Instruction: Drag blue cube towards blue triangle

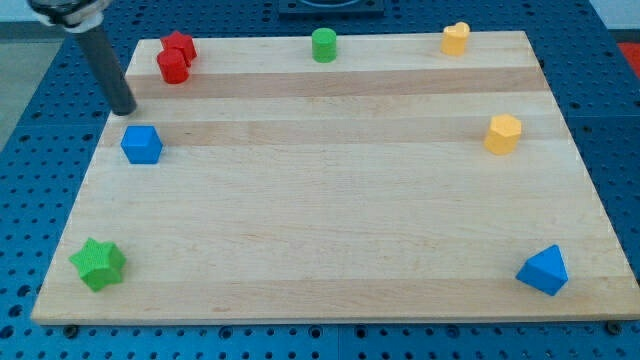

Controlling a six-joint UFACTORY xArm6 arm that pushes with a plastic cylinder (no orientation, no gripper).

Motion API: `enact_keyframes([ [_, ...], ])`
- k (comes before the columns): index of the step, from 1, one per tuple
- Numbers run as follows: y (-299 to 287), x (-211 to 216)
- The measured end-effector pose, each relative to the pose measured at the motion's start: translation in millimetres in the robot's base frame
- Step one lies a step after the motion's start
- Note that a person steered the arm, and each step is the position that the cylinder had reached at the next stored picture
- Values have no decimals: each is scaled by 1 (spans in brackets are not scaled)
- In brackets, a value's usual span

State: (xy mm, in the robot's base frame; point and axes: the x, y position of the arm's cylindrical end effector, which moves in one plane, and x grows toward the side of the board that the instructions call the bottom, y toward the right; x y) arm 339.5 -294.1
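1. Pale wooden board (330,200) lies on a blue perforated bench; other coloured blocks sit around its edges.
2. My tip (123,110), a bare rod holding nothing, stands near the board's left edge, just above the blue cube (141,144), apart from it.
3. From the cube, the blue triangle (543,270) lies well apart, toward the view's bottom right.
4. The tip therefore already sits roughly behind the cube for that push.

My tip (123,109) is sitting just above the blue cube (141,144), with the red blocks (176,57) crowding it toward the view's top-right. Between the cube and the far blue triangle (543,270), the surface (330,210) is lying open.
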Motion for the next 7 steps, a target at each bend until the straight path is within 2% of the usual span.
enact_keyframes([
  [1, -10, 17],
  [2, 1, 56],
  [3, 29, 73],
  [6, 140, 56],
  [7, 160, 87],
])
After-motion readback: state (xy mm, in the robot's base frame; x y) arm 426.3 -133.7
